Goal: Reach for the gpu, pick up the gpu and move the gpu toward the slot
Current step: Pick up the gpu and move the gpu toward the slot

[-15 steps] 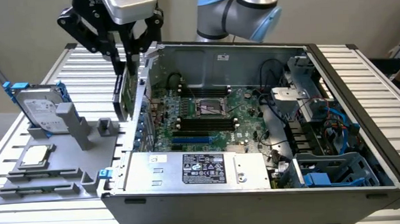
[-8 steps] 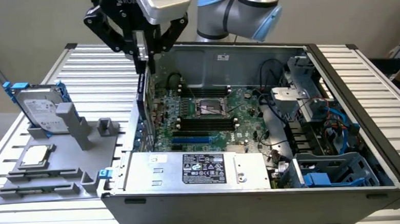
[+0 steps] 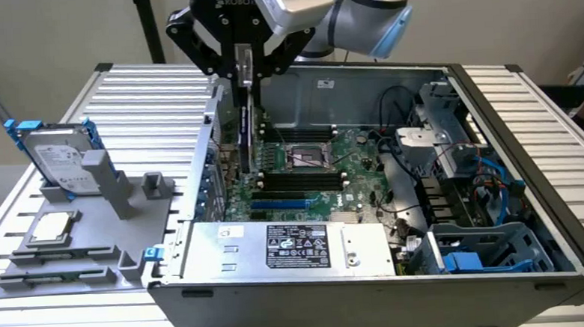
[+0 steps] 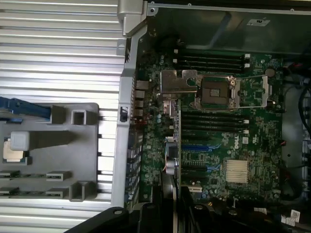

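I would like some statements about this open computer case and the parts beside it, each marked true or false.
1. The gripper holds the thin dark gpu card edge-down above the motherboard. True.
2. The silver hard drive with blue side rails lies inside the grey computer case. False: it stands on the grey parts holder, outside the case, on the exterior view's left.
3. The small square silver processor chip rests on that grey holder. True.
4. The processor socket on the motherboard is covered by a large cooler. False: the socket is open and bare.
5. The gpu lies flat on the ribbed metal table. False: it hangs upright in the gripper.
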Robot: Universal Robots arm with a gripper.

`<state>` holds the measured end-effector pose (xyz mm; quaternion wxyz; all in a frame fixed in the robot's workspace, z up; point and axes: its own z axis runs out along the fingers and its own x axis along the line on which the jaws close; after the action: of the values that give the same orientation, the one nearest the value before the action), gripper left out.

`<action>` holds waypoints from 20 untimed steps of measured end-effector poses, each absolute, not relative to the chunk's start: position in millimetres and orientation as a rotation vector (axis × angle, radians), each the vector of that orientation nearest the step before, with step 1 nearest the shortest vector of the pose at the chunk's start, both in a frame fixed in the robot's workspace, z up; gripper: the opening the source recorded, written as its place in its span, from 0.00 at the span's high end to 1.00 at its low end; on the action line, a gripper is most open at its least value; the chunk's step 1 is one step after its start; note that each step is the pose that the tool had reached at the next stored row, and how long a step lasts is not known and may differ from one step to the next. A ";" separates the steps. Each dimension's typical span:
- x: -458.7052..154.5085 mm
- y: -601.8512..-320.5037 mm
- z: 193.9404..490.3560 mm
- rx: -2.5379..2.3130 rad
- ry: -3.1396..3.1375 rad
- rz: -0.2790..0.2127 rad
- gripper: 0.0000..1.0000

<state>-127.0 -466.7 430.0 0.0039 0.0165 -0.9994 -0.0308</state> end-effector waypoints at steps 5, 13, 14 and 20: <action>-106.6 -460.0 427.2 0.052 -3.130 -0.097 0.74; -83.8 -451.4 417.1 0.047 -3.124 -0.097 0.74; -80.8 -450.7 416.0 0.046 -3.124 -0.097 0.74; -63.8 -447.4 411.0 0.037 -3.122 -0.097 0.74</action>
<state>-63.8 -447.4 411.0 0.0088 0.0118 -0.9994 -0.0310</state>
